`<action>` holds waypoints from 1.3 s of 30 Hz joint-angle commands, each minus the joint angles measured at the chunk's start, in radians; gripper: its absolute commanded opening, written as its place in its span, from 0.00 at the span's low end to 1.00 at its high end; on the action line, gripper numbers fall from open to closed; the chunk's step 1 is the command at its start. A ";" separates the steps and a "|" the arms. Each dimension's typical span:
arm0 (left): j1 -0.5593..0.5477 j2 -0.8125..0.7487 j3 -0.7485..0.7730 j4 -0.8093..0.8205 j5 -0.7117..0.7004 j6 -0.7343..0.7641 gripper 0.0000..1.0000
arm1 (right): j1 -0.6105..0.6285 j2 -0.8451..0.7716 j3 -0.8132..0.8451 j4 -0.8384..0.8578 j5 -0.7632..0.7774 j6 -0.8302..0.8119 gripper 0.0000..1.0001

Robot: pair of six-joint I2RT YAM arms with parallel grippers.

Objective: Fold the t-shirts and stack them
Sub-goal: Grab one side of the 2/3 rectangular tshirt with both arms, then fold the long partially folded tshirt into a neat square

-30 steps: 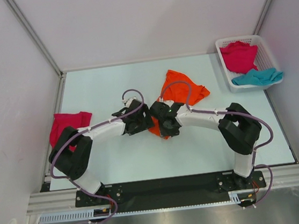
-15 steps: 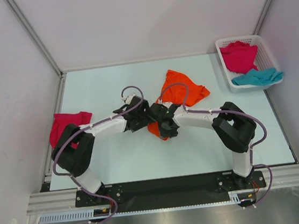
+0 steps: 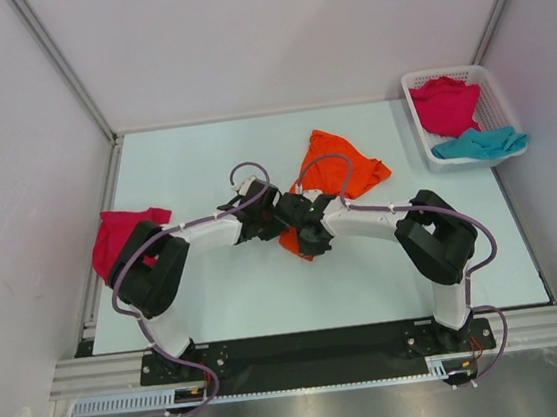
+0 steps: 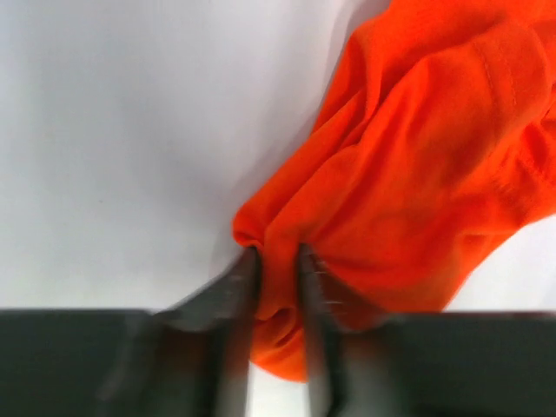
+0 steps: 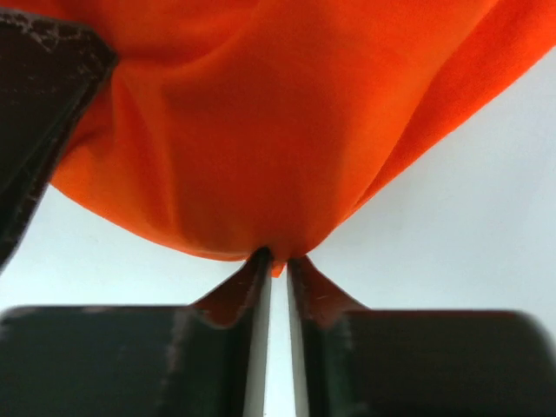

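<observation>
From above: the orange t-shirt (image 3: pixel 339 166) lies crumpled mid-way across the table (image 3: pixel 202 157), toward its far edge. The left gripper (image 3: pixel 265 222) and right gripper (image 3: pixel 301 228) meet at its near end. One magenta t-shirt (image 3: pixel 120 232) sits at the left edge. A second magenta t-shirt (image 3: pixel 445 104) and the teal t-shirt (image 3: pixel 478 145) lie in the basket (image 3: pixel 411 88) at the far right corner.

Left wrist: fingers (image 4: pixel 239 295) pinched on an orange fold.

Right wrist: fingers (image 5: pixel 252 295) nipping the cloth's lowest tip.

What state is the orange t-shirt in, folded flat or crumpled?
Crumpled: the orange t-shirt lies bunched and wrinkled, its near edge pinched by the left tool and the right tool.
</observation>
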 commanded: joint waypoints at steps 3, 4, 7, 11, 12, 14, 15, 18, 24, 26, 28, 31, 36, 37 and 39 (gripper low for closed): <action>-0.001 0.004 -0.011 0.046 0.035 -0.020 0.11 | 0.005 0.000 0.017 -0.031 0.083 0.022 0.00; -0.001 -0.005 -0.013 0.045 0.037 -0.018 0.09 | 0.006 -0.002 0.014 -0.032 0.085 0.025 0.00; 0.001 -0.031 -0.019 0.037 0.035 -0.010 0.03 | 0.017 -0.022 0.004 -0.040 0.112 0.036 0.00; 0.002 -0.088 -0.040 -0.006 0.026 0.013 0.00 | 0.029 -0.072 -0.030 -0.065 0.186 0.059 0.00; 0.005 -0.106 -0.049 -0.012 0.020 0.017 0.00 | 0.031 -0.103 -0.056 -0.077 0.197 0.066 0.00; 0.013 -0.166 -0.083 -0.033 0.002 0.023 0.00 | 0.031 -0.137 -0.087 -0.088 0.226 0.077 0.00; 0.022 -0.186 -0.095 -0.038 -0.001 0.025 0.00 | 0.033 -0.153 -0.102 -0.094 0.232 0.086 0.00; 0.037 -0.254 -0.134 -0.043 -0.003 0.026 0.00 | 0.031 -0.201 -0.147 -0.101 0.243 0.099 0.00; 0.037 -0.297 -0.135 -0.059 0.037 0.030 0.00 | 0.071 -0.236 -0.136 -0.155 0.249 0.125 0.00; 0.033 -0.314 -0.160 -0.062 0.048 0.033 0.00 | 0.094 -0.250 -0.109 -0.186 0.266 0.142 0.00; 0.031 -0.352 -0.199 -0.067 0.054 0.037 0.00 | 0.130 -0.262 -0.093 -0.235 0.279 0.159 0.00; 0.030 -0.415 -0.253 -0.088 0.066 0.043 0.00 | 0.186 -0.292 -0.078 -0.296 0.286 0.198 0.00; 0.022 -0.577 -0.327 -0.147 0.094 0.051 0.00 | 0.307 -0.325 -0.026 -0.446 0.298 0.318 0.00; 0.021 -0.638 -0.344 -0.176 0.094 0.049 0.00 | 0.331 -0.327 -0.017 -0.466 0.295 0.336 0.00; 0.017 -0.697 -0.361 -0.200 0.094 0.046 0.00 | 0.396 -0.322 0.008 -0.512 0.286 0.389 0.00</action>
